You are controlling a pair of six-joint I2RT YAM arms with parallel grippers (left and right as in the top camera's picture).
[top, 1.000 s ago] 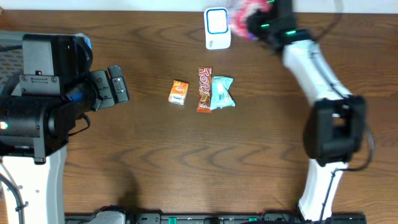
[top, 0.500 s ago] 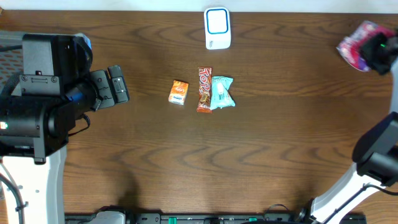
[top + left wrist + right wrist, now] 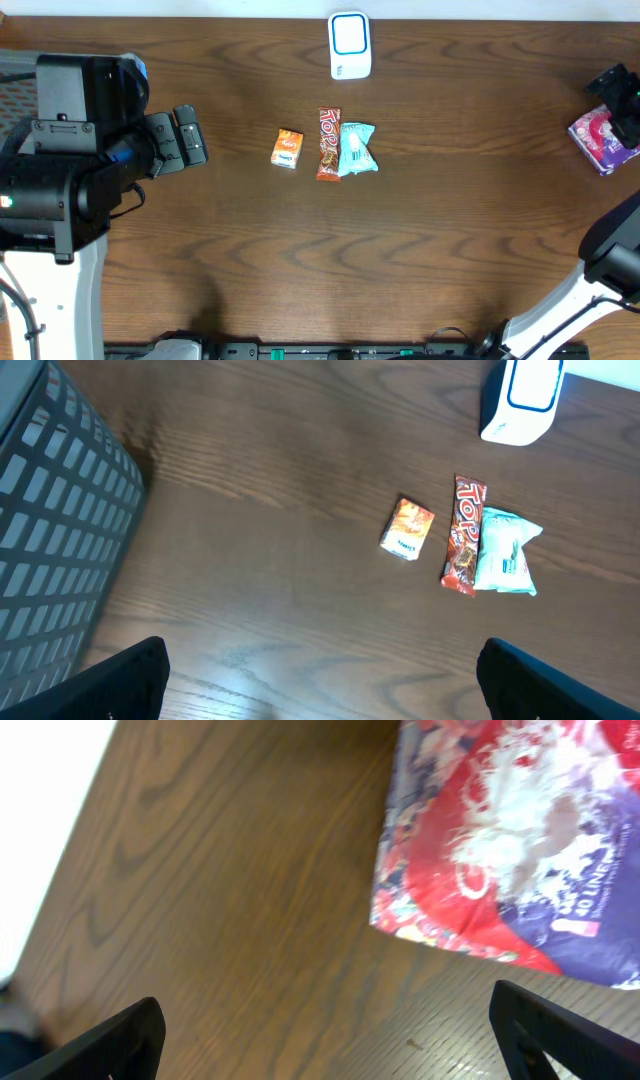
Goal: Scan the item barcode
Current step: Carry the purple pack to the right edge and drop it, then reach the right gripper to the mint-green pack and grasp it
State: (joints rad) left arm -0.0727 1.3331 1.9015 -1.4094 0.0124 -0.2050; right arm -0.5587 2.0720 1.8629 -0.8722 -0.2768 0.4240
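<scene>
The right gripper (image 3: 325, 1020) stands spread wide, clear of the glossy, crinkled red-and-purple plastic packet (image 3: 500, 840), which lies just ahead of it on the dark wood-grain table (image 3: 450, 250) (by the right-hand edge). The left gripper (image 3: 320, 670) is spread too, well apart from it.

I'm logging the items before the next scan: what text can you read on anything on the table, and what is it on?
"TOP": along the red-brown candy bar; anything after it is unclear.
"40 LINE": on the pink and purple packet, cut off at the picture's edge.
Orange packet: print too small to read.
Pale teal packet: print blurred.
White scanner: no readable text.
</scene>
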